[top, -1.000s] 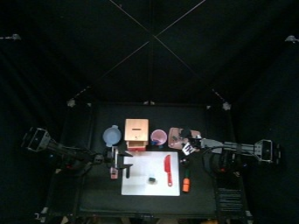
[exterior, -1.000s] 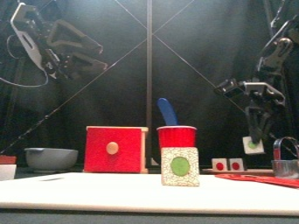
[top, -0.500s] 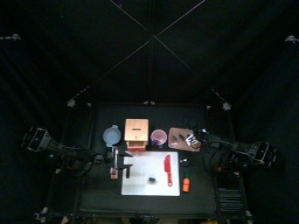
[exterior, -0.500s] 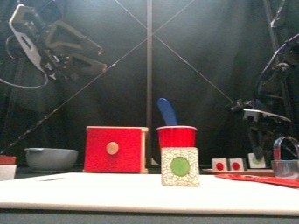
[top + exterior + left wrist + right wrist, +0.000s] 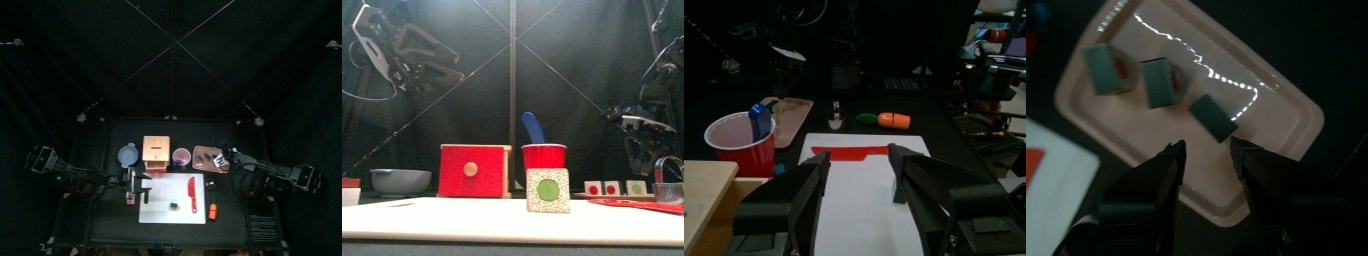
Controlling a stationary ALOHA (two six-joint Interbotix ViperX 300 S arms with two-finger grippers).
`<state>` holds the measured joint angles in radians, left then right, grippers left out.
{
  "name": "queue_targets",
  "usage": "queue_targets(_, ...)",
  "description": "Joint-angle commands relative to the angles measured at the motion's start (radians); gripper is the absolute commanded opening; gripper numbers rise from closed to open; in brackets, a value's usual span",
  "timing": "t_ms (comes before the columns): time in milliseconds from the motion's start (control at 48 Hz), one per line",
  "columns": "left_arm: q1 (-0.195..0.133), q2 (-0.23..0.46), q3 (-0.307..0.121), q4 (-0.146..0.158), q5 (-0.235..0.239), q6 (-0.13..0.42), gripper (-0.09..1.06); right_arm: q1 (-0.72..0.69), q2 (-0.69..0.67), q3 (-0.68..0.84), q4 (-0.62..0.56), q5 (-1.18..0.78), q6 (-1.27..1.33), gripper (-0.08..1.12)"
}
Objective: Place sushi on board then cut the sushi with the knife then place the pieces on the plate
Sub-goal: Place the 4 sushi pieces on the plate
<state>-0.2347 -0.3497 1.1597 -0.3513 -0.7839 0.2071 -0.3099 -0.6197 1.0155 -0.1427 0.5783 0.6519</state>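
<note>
left gripper (image 5: 858, 168): jaws spread, nothing held; at the left edge of the white cutting board (image 5: 177, 198)
bowl (image 5: 400, 181): lower left of front view, next to the wooden box (image 5: 474, 171)
sushi piece (image 5: 547, 190): upright on the board, centre of front view, green core facing the front
red cup (image 5: 544, 157): behind that piece, blue knife (image 5: 533, 127) sticking out
red knife (image 5: 195, 190): flat on the board's right part
toy carrot (image 5: 211, 209): on the table, just right of the board
pink tray (image 5: 1273, 120): right of the cup, carries three cut sushi pieces (image 5: 1157, 82), set apart
right gripper (image 5: 1208, 150): jaws parted, empty, over the tray
</note>
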Motion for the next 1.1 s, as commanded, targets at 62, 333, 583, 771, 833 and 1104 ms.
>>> queue_targets(62, 0.002, -0.002, -0.028, 0.005, -0.005, 0.0, 0.87, 0.337, 0.118, -0.074, 0.02, -0.192, 0.0, 0.78)
queue_targets(333, 0.02, -0.002, -0.025, 0.002, -0.005, 0.0, 0.87, 0.541, 0.634, -0.449, -0.051, -0.229, -0.018, 0.78)
queue_targets(583, 0.021, -0.002, -0.014, -0.006, -0.005, -0.006, 0.87, 0.577, 0.739, -0.551, -0.067, -0.216, -0.017, 0.78)
queue_targets(771, 0.02, -0.002, -0.009, -0.008, -0.005, -0.006, 0.87, 0.572, 0.822, -0.591, -0.071, -0.192, -0.006, 0.76)
queue_targets(833, 0.021, -0.002, -0.008, -0.011, -0.005, -0.006, 0.87, 0.572, 0.825, -0.603, -0.074, -0.163, -0.009, 0.72)
queue_targets(1104, 0.021, -0.002, 0.002, -0.012, -0.005, -0.006, 0.87, 0.532, 0.594, -0.491, -0.077, -0.091, 0.0, 0.56)
